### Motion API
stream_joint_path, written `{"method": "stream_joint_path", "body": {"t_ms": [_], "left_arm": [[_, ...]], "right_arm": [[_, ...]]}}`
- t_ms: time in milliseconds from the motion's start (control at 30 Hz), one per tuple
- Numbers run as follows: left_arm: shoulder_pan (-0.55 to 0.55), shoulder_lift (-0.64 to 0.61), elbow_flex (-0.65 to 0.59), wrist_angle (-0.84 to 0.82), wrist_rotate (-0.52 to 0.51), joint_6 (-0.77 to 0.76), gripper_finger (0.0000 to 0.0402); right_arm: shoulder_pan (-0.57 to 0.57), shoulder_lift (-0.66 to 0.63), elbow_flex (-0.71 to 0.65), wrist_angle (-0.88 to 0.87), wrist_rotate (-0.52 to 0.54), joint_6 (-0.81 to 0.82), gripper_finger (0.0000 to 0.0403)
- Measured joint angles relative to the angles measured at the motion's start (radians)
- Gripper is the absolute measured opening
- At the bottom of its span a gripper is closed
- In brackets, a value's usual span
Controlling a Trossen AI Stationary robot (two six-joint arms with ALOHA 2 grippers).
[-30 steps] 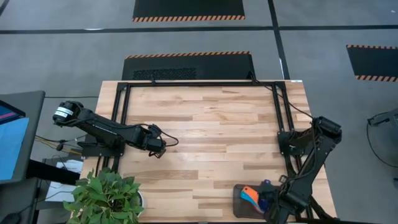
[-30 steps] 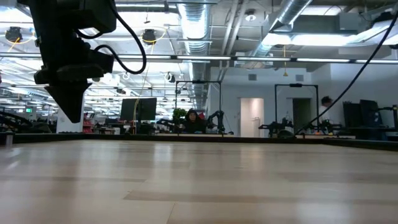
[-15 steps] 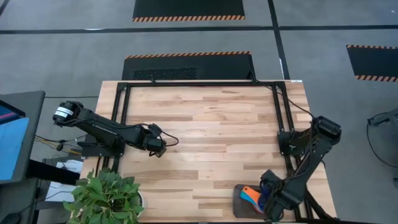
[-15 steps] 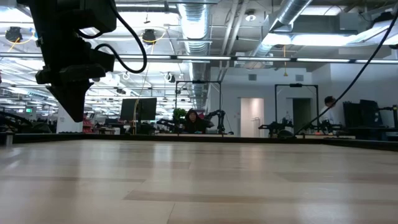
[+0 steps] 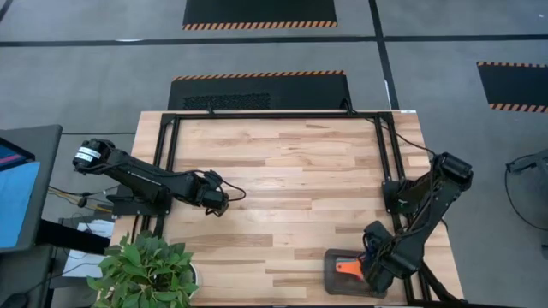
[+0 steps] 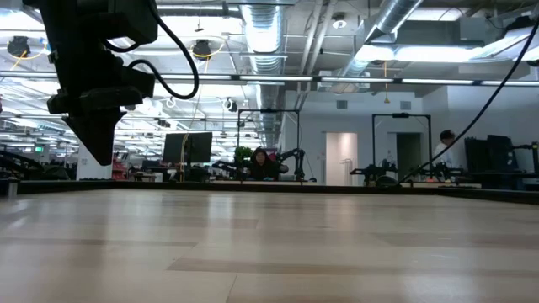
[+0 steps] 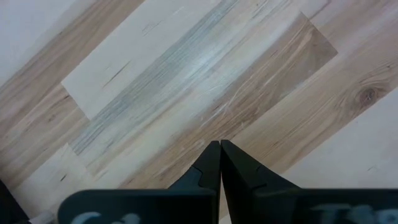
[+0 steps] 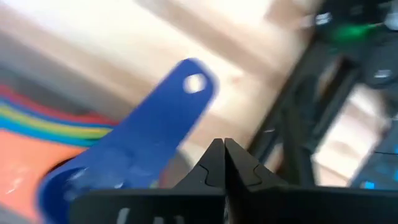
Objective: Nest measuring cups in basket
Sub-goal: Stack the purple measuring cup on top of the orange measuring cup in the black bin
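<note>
Both tools have their fingers pressed together on nothing: my right tool [image 5: 374,272] hangs over the basket [image 5: 332,275] at the tabletop's [image 5: 282,188] near right corner, and my left tool [image 5: 216,202] waits at the left side. Inside the basket a blue measuring cup [image 8: 124,155] sits in the orange cup [image 5: 347,268] atop the nested stack, so I judge the nesting nearly finished; next I'd lift the right tool clear without nudging that blue handle.

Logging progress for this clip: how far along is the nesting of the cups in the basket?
Nearly done, it seems. The basket at the table's near right corner holds an orange cup, and the right wrist view shows a blue cup on stacked coloured handles. The right end effector is shut and empty above it; the left end effector waits shut. No loose cups show on the table.
</note>
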Motion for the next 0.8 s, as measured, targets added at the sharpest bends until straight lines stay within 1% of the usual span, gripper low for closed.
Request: {"method": "stream_joint_path", "body": {"t_ms": [100, 267, 367, 467, 567, 633, 733, 800], "left_arm": [[0.000, 0.000, 0.000, 0.000, 0.000, 0.000, 0.0000], [0.000, 0.000, 0.000, 0.000, 0.000, 0.000, 0.0000], [0.000, 0.000, 0.000, 0.000, 0.003, -0.003, 0.0000], [0.000, 0.000, 0.000, 0.000, 0.005, -0.005, 0.0000], [0.000, 0.000, 0.000, 0.000, 0.005, -0.005, 0.0000], [0.000, 0.000, 0.000, 0.000, 0.005, -0.005, 0.0000], [0.000, 0.000, 0.000, 0.000, 0.005, -0.005, 0.0000], [0.000, 0.000, 0.000, 0.000, 0.005, -0.005, 0.0000]], "right_arm": [[-0.001, -0.002, -0.016, -0.025, -0.010, -0.005, 0.0009], [-0.006, -0.002, -0.095, 0.104, -0.029, -0.008, 0.0016], [-0.014, -0.001, -0.114, 0.099, -0.018, -0.004, 0.0013], [-0.033, -0.001, -0.114, 0.094, 0.042, -0.019, 0.0009], [-0.054, -0.002, -0.113, 0.116, 0.059, -0.078, 0.0011], [-0.069, -0.002, -0.113, 0.152, 0.089, -0.124, 0.0015], [-0.087, -0.009, -0.113, 0.250, 0.183, -0.175, 0.0018], [-0.096, -0.028, -0.108, 0.280, 0.244, -0.186, 0.0017]]}}
